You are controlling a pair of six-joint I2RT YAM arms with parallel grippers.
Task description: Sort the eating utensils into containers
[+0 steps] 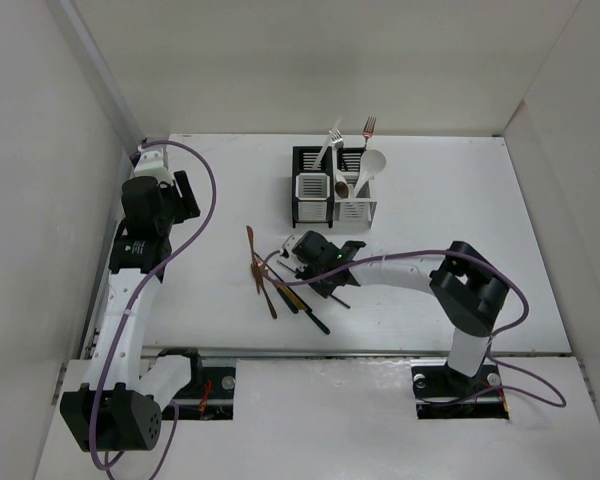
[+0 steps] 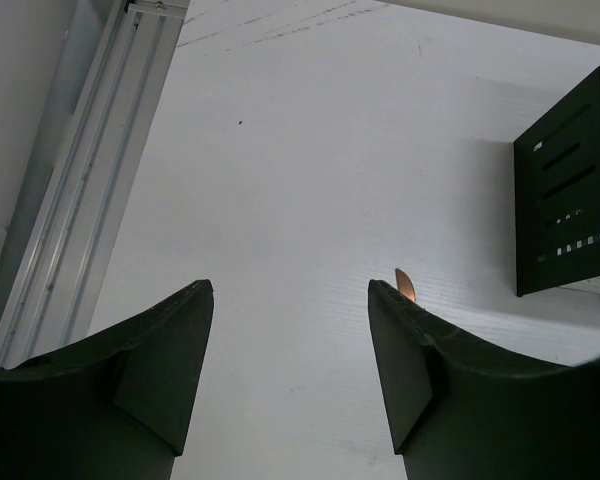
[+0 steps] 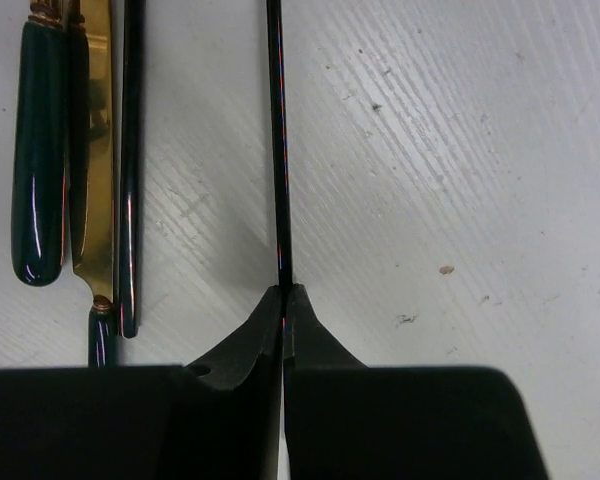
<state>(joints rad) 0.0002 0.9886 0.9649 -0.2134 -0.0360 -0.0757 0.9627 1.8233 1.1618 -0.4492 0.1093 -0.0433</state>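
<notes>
My right gripper (image 3: 283, 292) clamps a black chopstick (image 3: 275, 120); a few utensils (image 1: 331, 141) stand in the caddies (image 1: 312, 186); several lie unsorted.

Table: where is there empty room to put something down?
Bare table between the left arm and the caddies, and from the caddies to the right wall. Crowded on the caddies' near side: loose cutlery and the right arm.

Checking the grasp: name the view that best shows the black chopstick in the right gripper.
Right wrist: the black chopstick runs straight up from the shut right gripper, pinched between its fingertips. Top external shows only thin dark sticks near that gripper; left wrist misses it.
</notes>
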